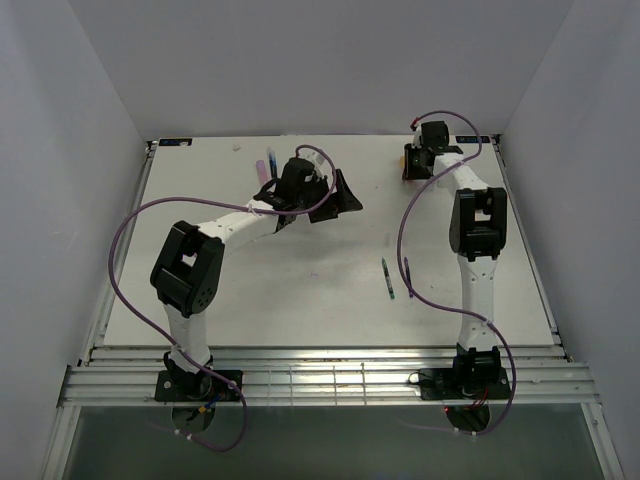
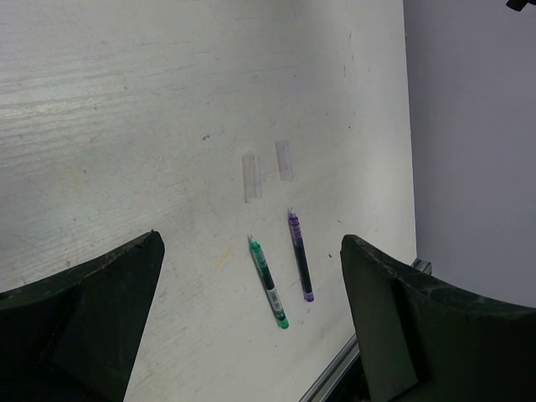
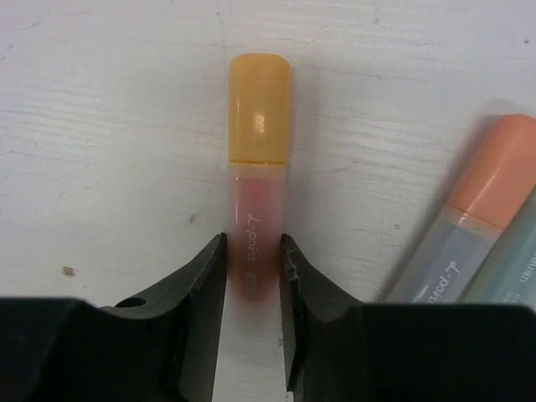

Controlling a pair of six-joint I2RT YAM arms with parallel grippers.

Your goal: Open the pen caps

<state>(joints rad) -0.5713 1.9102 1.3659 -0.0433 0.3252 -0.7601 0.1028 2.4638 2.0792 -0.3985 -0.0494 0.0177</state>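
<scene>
The right end effector (image 3: 253, 251) is found at the far right corner of the table (image 1: 300, 300), clenched across the barrel of the yellow-orange pen (image 3: 256, 201): both fingers are seen pressed against the barrel's sides. The pen lies flat on the table, its long axis running straight away from the end effector, so that the yellow-orange cap (image 3: 260, 105) sticks out free beyond the fingertips, untouched and not yet pulled off. Just beside it on the right an orange pen (image 3: 469, 243) is laid at a slant, also capped.

The left end effector (image 2: 251, 241) is held released, its jaws spread wide and nothing between them, above the far middle of the table and well apart from the held pen. A thin green pen (image 2: 270, 285) and a thin purple pen (image 2: 300, 255) are seen beyond it on the table.

The cap is judged to be removable only along the pen's axis, away from the right end effector; the left arm is the farther one and would have to be brought across to that end.
</scene>
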